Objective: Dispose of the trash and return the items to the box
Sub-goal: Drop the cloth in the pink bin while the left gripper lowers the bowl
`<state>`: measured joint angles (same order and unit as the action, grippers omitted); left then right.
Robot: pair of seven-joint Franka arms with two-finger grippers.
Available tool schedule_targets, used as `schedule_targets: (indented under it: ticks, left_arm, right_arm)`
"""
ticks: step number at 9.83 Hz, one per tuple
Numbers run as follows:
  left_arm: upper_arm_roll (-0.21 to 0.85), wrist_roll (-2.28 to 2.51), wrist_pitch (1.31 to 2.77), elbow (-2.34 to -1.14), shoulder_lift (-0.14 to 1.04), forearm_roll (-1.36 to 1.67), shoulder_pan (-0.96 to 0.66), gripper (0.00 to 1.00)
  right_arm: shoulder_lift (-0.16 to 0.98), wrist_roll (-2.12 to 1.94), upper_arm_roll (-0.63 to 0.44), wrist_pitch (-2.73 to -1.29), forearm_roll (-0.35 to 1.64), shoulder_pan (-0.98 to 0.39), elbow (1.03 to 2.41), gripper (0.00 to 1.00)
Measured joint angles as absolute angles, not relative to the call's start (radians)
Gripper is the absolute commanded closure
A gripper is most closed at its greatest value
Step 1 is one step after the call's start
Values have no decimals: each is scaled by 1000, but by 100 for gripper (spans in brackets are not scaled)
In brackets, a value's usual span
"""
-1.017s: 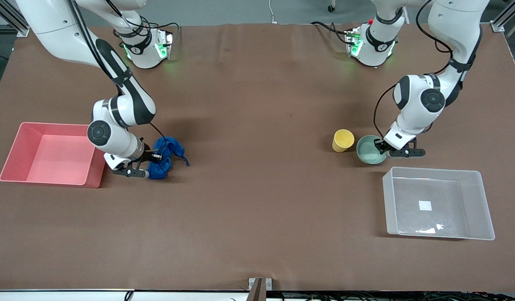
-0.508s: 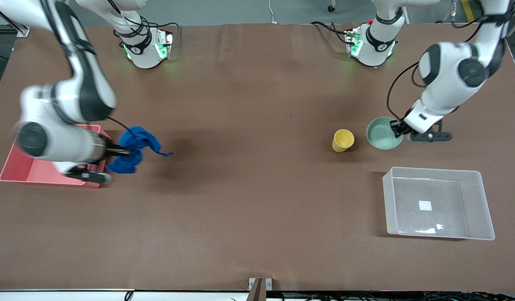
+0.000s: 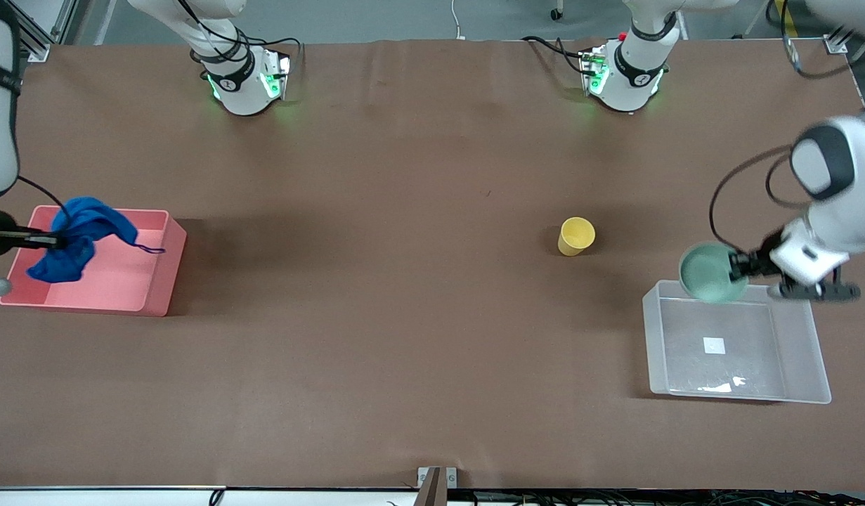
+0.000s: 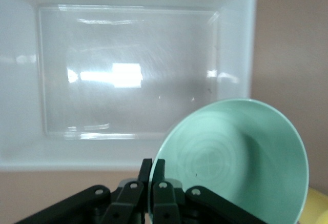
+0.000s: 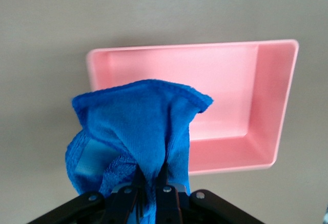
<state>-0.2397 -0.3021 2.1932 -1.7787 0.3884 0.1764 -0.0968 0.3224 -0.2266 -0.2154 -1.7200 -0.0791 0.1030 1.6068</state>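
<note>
My right gripper (image 3: 53, 241) is shut on the bright blue cloth rag (image 3: 77, 235) and holds it in the air over the pink bin (image 3: 158, 281); the rag (image 5: 138, 131) hangs from the gripper (image 5: 151, 182) in the right wrist view. My left gripper (image 3: 740, 265) is shut on the rim of the mint-green bowl (image 3: 710, 274), held tilted over the edge of the clear box (image 3: 801, 351) that lies nearest the robots' bases. In the left wrist view the bowl (image 4: 236, 157) is pinched by the gripper (image 4: 152, 171) above the box (image 4: 20, 152). The yellow cup (image 3: 576, 235) stands on the table.
The pink bin (image 5: 277, 106) stands at the right arm's end of the table, the clear box with its white label (image 3: 714, 345) at the left arm's end. Brown table surface lies between them.
My right gripper lifted the rag off the table and carried it over the pink bin. My left gripper lifted the bowl from beside the cup and carried it over the clear box's edge.
</note>
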Motion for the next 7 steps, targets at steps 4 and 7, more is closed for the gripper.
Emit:
schedule_targets:
  ticks: [4,7]
  left_arm:
    - [-304,-475,2175,-1502,693,279,-66,96]
    - [-327,-486,2195,-1455,772,300,-54,96]
  right_arm:
    - [394,-380,-311,-2143,-80,108,1866,90]
    - [428,-382,-308,-2252,-80,105,1965,0]
